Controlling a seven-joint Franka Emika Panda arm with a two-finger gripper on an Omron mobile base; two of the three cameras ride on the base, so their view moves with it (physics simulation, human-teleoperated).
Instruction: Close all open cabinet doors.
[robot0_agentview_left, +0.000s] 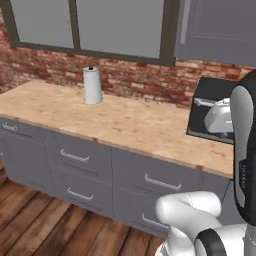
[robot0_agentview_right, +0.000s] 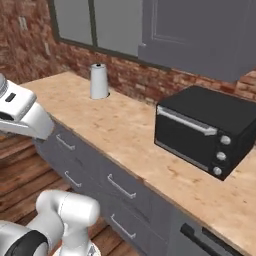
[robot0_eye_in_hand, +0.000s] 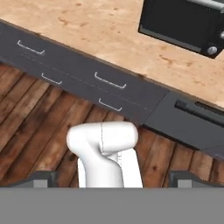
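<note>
Oddly, no writing reads on the toaster oven — the claw has its tips apart, holding nothing.

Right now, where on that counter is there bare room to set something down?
The widest bare patch of the wooden counter lies between the paper towel roll and the black toaster oven. A strip along the front edge before the oven is free too. The oven's corner is the crowded part.
</note>
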